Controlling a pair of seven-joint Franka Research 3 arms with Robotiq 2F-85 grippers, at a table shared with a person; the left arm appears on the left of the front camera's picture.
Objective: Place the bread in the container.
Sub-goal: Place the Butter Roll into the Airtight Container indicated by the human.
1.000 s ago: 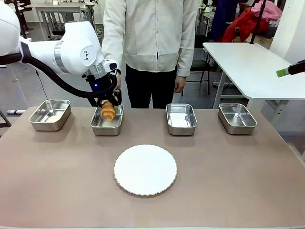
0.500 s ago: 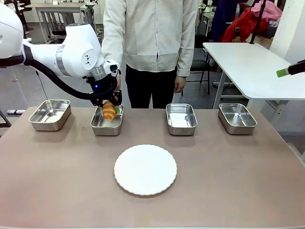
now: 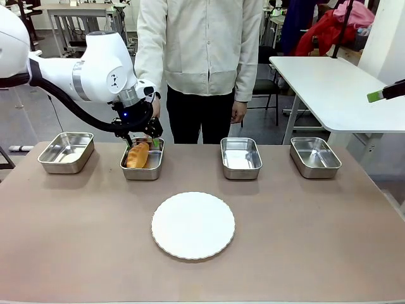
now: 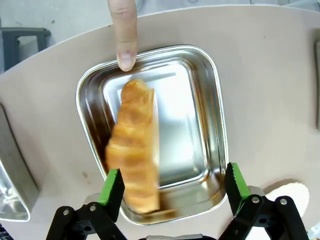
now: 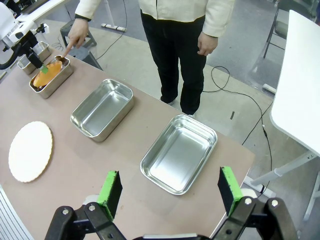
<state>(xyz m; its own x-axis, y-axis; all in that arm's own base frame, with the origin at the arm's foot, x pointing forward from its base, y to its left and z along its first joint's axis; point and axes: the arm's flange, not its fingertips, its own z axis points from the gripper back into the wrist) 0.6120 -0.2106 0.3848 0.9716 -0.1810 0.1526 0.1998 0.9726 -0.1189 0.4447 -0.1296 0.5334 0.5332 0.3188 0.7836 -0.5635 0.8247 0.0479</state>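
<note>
The bread, a golden-brown croissant (image 3: pixel 137 155), lies in the container (image 3: pixel 142 171), the second steel pan from the left. In the left wrist view the croissant (image 4: pixel 134 145) is motion-blurred and stretches along the pan's (image 4: pixel 216 95) left half. My left gripper (image 3: pixel 140 140) hangs just above it, open, and its green pads (image 4: pixel 112 186) hold nothing. A person's finger (image 4: pixel 125 35) touches the pan's far rim. My right gripper (image 5: pixel 170 192) is open, high over the table's right end, with nothing between its fingers. It looks down at the same croissant (image 5: pixel 45 77) far off.
A round white plate (image 3: pixel 193 225) sits at the table's middle front. Three more steel pans stand in the row: far left (image 3: pixel 66 152), centre right (image 3: pixel 240 157) and far right (image 3: pixel 314 156). The person stands behind the table. A white table (image 3: pixel 335 88) is at the back right.
The left gripper held the croissant just above the pan; it has now opened and the croissant has dropped into the pan. The right arm has not moved.
</note>
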